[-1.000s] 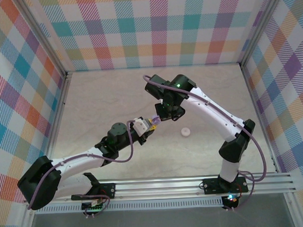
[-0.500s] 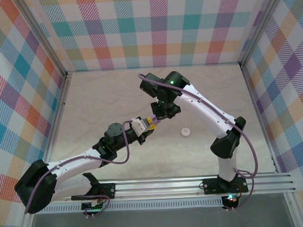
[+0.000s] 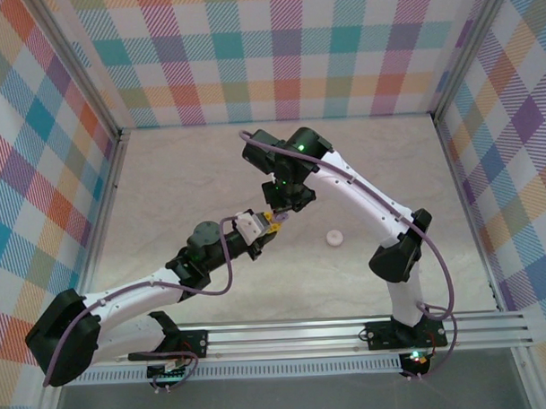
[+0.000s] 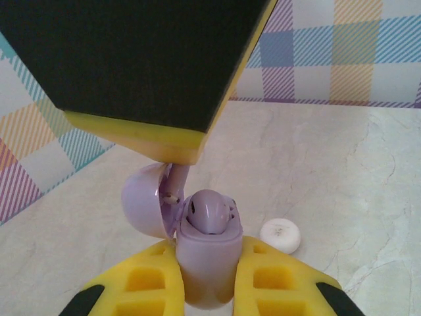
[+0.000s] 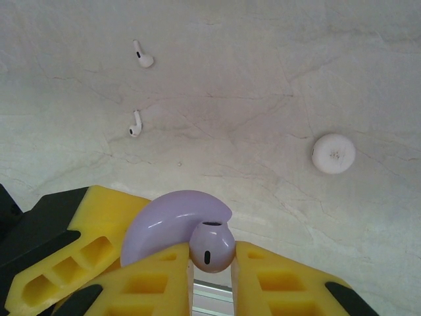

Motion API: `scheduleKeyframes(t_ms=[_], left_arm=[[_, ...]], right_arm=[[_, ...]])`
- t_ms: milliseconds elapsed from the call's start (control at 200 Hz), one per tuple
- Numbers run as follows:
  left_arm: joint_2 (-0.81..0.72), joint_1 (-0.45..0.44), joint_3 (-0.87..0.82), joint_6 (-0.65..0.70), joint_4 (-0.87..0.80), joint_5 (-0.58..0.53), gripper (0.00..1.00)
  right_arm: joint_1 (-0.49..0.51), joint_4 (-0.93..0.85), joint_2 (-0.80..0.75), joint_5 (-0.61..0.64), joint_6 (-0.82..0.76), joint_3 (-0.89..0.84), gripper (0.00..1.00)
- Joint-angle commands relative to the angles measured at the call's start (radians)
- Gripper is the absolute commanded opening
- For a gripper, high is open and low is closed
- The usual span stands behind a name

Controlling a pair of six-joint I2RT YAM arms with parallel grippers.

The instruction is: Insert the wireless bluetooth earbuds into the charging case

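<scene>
Charging case point(image 4: 208, 260) sits clamped in my left gripper point(image 3: 267, 224), lid flipped open toward 9 o'clock, with a pale purple earbud point(image 4: 210, 212) in its mouth. My right gripper point(image 5: 212, 260) stands narrowly parted around a second earbud; I cannot tell if it pinches. Since a second ago my right arm has swung toward 9 o'clock.

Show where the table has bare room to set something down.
Bare: table between the white disc and the right wall, and between the disc and the two white earbuds. Crowded: centre, where both arms meet at the purple case.
</scene>
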Motion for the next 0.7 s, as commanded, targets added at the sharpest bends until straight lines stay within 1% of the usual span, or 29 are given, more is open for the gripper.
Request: scheduleKeyframes(t_ms=[0, 460, 695], left_arm=[[-0.033, -0.017, 0.006, 0.024, 0.016, -0.01, 0.0], [-0.066, -0.016, 0.009, 0.06, -0.058, -0.034, 0.0], [-0.045, -0.017, 0.032, 0.067, -0.082, -0.055, 0.0]], right_arm=[[0.006, -0.175, 0.004, 0.019, 0.022, 0.016, 0.22], [0.006, -0.176, 0.004, 0.031, 0.009, -0.017, 0.23], [0.006, -0.176, 0.004, 0.02, 0.004, -0.035, 0.23]])
